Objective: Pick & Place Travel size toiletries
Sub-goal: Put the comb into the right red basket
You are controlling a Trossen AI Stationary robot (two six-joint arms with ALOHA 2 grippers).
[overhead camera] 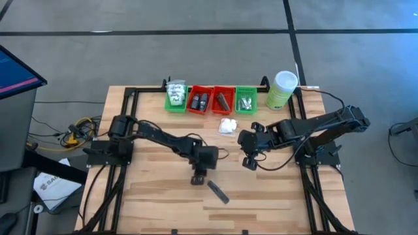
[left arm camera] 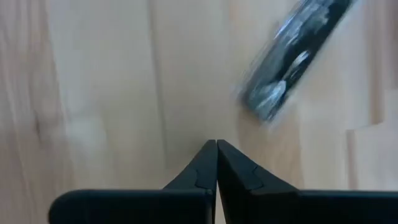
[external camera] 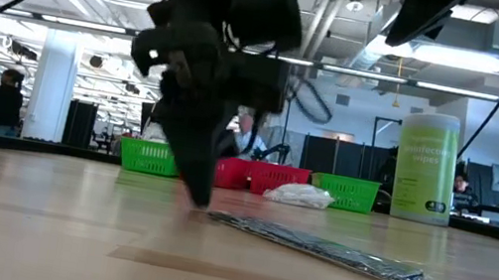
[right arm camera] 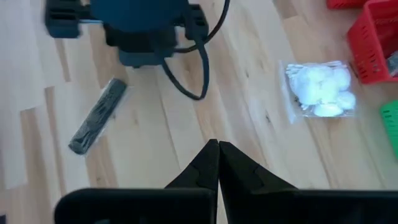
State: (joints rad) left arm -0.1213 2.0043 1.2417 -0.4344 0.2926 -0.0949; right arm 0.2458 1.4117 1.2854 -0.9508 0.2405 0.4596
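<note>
Overhead camera: slanting down, far, whole table (overhead camera: 163,209) and both arms. Low camera: tabletop height, level, facing the trays (external camera: 254,175) at 12 o'clock. Left wrist camera: close above the wood, dark bar (left arm camera: 292,53) toward 1 o'clock. Right wrist camera: higher; shares that bar (right arm camera: 97,116), also white packet (right arm camera: 320,88).
</note>
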